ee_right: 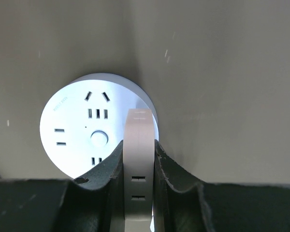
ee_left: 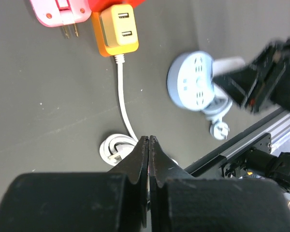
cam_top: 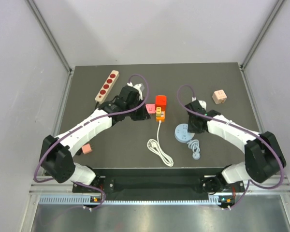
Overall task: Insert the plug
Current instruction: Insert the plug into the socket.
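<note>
Ref point = orange power strip, mid table. The plug sits on the strip's far end, touching it and about as wide as the strip. Can't tell from above whether it's fully seated, and the left wrist view only catches its red edge at the top of frame. The strip's near end shows two USB ports, and the white cord runs from there toward the arm bases and ends in a coil. A pink plug lies just left of the strip with its prongs bare, so it isn't plugged into anything. Left fingers are pressed fully together and hold nothing. They hang by the pink plug, just left of the strip, so this arm looks parked rather than working. Right fingers are clamped on a pale slotted piece standing at the edge of the round blue socket hub, to the strip's right and a bit nearer. My read is that this grip is for steadying or moving the hub. It has no bearing on the red block. A beige strip with red sockets lies far-left of the orange one and looks uninvolved. My call: insertion is at or near done, pending a seating check.
</note>
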`<action>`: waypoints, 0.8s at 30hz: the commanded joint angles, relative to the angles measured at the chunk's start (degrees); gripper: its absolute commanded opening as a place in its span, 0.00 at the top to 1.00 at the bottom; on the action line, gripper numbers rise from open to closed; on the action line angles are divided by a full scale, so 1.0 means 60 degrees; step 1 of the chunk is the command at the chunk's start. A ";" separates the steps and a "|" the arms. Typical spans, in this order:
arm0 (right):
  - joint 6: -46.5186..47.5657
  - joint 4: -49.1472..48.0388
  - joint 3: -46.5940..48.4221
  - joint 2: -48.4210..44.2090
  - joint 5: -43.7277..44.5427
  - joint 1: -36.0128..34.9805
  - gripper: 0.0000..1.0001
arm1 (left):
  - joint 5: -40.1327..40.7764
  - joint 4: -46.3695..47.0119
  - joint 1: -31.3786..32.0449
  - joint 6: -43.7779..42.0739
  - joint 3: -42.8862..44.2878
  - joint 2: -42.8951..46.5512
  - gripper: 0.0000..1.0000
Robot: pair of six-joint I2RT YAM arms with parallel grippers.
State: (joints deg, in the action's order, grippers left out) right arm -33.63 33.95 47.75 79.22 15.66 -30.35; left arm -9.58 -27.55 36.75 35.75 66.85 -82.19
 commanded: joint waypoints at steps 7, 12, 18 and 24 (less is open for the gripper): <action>0.2483 -0.1029 0.1328 0.2438 -0.0603 0.1703 1.00 | -0.0160 -0.0008 -0.0471 -0.0216 0.0196 0.0442 1.00; 0.2923 -0.1264 0.1579 0.3187 -0.0924 0.2040 1.00 | -0.0174 -0.0037 -0.0720 -0.0245 0.0211 0.0384 1.00; 0.2938 -0.1470 0.1622 0.3613 -0.1438 0.2333 1.00 | -0.0058 -0.0008 -0.0881 -0.0216 0.0196 0.0311 1.00; 0.3070 -0.0724 0.2690 0.3277 -0.1351 0.2407 0.73 | -0.0014 -0.0096 -0.0911 -0.0216 0.0386 0.0222 1.00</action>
State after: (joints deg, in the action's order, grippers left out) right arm -16.69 23.29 62.46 96.66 8.03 -16.78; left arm -9.98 -28.25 31.57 35.20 66.87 -81.73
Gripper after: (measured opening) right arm 0.252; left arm 0.009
